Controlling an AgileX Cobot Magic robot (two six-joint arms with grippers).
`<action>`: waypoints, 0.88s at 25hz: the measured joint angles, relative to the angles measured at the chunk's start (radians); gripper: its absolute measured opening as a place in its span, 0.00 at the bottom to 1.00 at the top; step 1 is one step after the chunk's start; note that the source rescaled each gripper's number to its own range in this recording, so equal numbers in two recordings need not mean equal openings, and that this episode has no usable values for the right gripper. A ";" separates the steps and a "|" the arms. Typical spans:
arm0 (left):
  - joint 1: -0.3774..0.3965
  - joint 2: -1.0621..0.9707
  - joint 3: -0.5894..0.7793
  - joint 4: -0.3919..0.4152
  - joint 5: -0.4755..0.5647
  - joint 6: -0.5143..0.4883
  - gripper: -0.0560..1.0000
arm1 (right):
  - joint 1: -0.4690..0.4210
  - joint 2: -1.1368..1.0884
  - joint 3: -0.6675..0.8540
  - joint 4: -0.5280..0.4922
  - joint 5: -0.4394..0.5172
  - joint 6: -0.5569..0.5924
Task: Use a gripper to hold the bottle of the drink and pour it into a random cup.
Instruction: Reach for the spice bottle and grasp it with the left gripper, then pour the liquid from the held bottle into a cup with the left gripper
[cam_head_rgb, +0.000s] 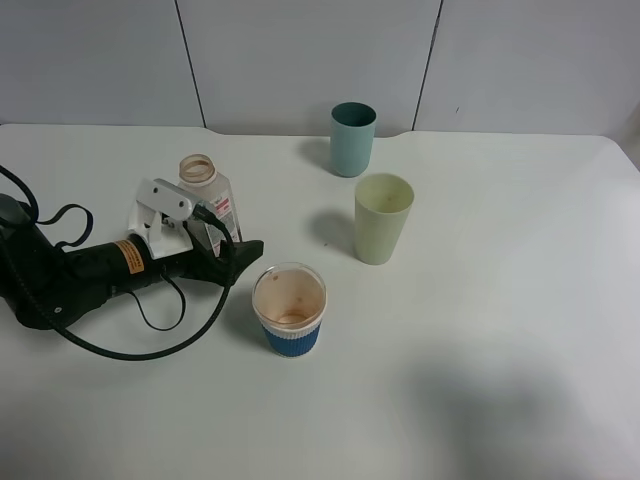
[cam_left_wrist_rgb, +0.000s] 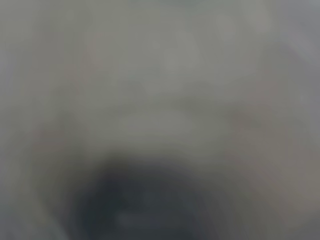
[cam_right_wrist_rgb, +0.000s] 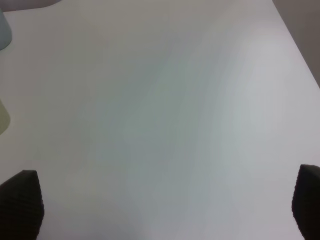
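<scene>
The bottle of the drink (cam_head_rgb: 208, 193) stands upright and uncapped on the white table (cam_head_rgb: 480, 330), left of centre in the exterior high view. My left gripper (cam_head_rgb: 215, 228) lies low on the table, its white camera mount on the bottle's left and its black jaw at the bottle's front right. The jaws stand wide around the bottle, and I cannot tell whether they touch it. The cup (cam_head_rgb: 290, 310), with blue sleeve and stained inside, stands just in front and to the right. The left wrist view is a grey blur. My right gripper (cam_right_wrist_rgb: 165, 210) hangs open over bare table.
A pale green cup (cam_head_rgb: 383, 218) stands right of the bottle, and a teal cup (cam_head_rgb: 352, 138) stands behind it near the wall. The left arm's black cable (cam_head_rgb: 150, 345) loops across the table in front of the gripper body.
</scene>
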 joint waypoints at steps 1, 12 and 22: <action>0.000 0.000 -0.006 -0.003 0.000 0.001 0.87 | 0.000 0.000 0.000 0.000 0.000 0.000; 0.000 0.046 -0.081 -0.016 -0.002 0.015 0.29 | 0.000 0.000 0.000 0.000 0.000 0.000; -0.001 0.047 -0.081 -0.015 -0.003 0.099 0.05 | 0.000 0.000 0.000 0.000 0.000 0.000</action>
